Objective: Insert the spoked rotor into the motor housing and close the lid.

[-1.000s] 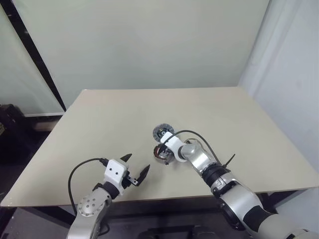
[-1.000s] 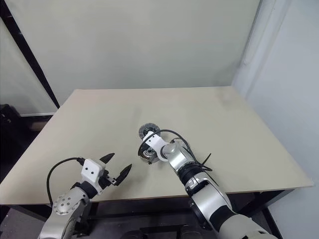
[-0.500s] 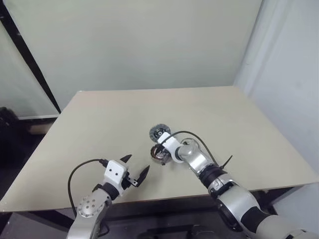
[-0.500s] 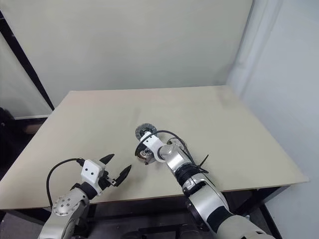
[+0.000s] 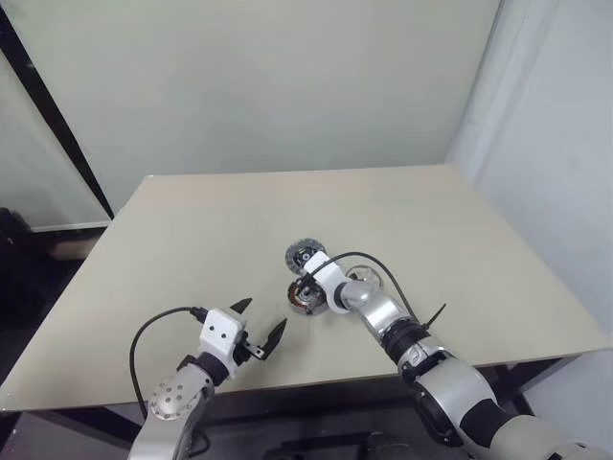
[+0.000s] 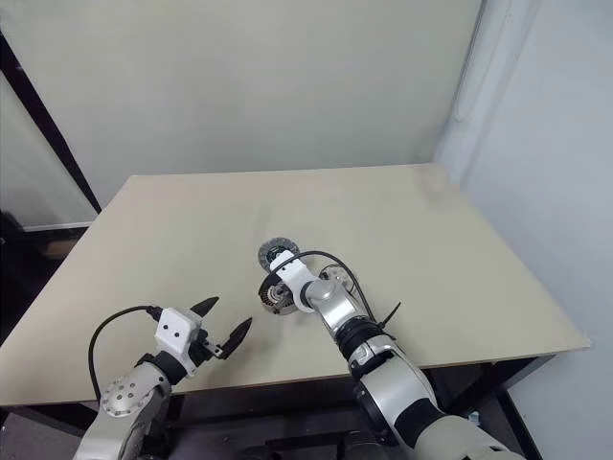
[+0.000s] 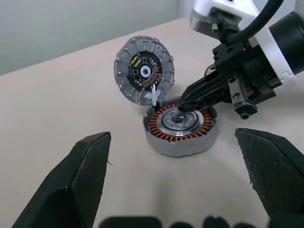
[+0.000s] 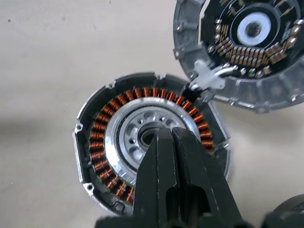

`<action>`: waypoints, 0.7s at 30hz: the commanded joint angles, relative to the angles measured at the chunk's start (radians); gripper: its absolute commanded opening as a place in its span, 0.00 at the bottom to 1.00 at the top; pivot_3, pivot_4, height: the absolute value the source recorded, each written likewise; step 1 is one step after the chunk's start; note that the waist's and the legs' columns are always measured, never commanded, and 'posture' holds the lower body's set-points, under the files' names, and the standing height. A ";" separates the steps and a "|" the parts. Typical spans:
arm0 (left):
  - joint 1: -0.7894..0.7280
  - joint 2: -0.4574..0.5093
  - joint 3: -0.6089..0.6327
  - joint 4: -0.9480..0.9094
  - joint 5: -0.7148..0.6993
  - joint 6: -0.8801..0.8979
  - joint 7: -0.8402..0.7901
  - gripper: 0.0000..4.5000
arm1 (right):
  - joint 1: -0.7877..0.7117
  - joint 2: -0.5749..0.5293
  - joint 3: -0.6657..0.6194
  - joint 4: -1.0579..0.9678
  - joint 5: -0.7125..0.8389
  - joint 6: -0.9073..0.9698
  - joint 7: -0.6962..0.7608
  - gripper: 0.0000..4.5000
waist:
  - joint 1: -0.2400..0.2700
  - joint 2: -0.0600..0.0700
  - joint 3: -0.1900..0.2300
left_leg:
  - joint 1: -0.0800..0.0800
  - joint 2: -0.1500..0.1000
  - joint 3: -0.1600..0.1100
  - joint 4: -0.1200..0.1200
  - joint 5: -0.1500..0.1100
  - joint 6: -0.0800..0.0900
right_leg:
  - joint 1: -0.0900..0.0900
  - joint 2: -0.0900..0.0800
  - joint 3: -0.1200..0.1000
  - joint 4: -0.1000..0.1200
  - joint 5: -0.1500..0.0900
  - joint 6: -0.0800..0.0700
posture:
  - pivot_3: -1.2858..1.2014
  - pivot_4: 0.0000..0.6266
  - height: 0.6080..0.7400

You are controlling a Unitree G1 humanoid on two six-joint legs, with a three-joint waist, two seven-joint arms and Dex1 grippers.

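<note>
Pale green walls stand behind a beige table (image 5: 192, 230) whose top carries the motor parts near its middle. On it sits the motor housing (image 7: 180, 130), a short round metal cup with a ring of copper-brown windings, and the spoked rotor (image 8: 135, 135) lies seated inside that ring, its bright silver face and small cut-outs showing around a dark centre. Leaning against the housing's far edge is the lid (image 7: 145, 70), a grey disc with a finely toothed rim and a light central hub; it stands tilted up on its edge, joined to the housing by a small white tab where the two meet. The right gripper (image 8: 170, 135) reaches down over the housing with its two black fingers pressed together, their tips at the rotor's central hub. The left gripper (image 5: 257, 324) hangs above the table's near edge, well apart from the parts, its fingers spread wide with nothing between them.
</note>
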 commanded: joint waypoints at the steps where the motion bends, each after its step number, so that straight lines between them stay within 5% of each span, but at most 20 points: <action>1: -0.013 0.000 0.006 -0.017 0.002 -0.018 0.004 1.00 | -0.020 0.043 -0.013 -0.022 0.026 -0.021 0.011 0.01 | 0.000 0.000 0.000 | 0.000 0.000 0.000 0.000 0.000 0.000 | 0.000 0.000 0.000 0.000 0.000 0.000 | 0.52 0.00 1.00; 13: -0.012 -0.001 0.007 -0.019 0.003 -0.020 0.007 1.00 | -0.027 -0.033 0.132 -0.034 -0.101 0.072 0.080 0.01 | 0.000 0.000 0.000 | 0.001 0.000 0.000 0.000 0.000 0.000 | 0.001 0.000 0.000 0.000 0.000 0.000 | 0.52 0.00 1.00; 21: -0.023 -0.005 0.002 -0.011 0.004 -0.023 0.008 1.00 | -0.039 -0.052 0.110 -0.078 -0.091 0.103 0.081 0.01 | 0.002 0.000 0.000 | 0.001 0.000 0.000 0.000 0.000 0.000 | 0.001 0.000 0.000 0.000 0.000 0.000 | 0.52 0.00 1.00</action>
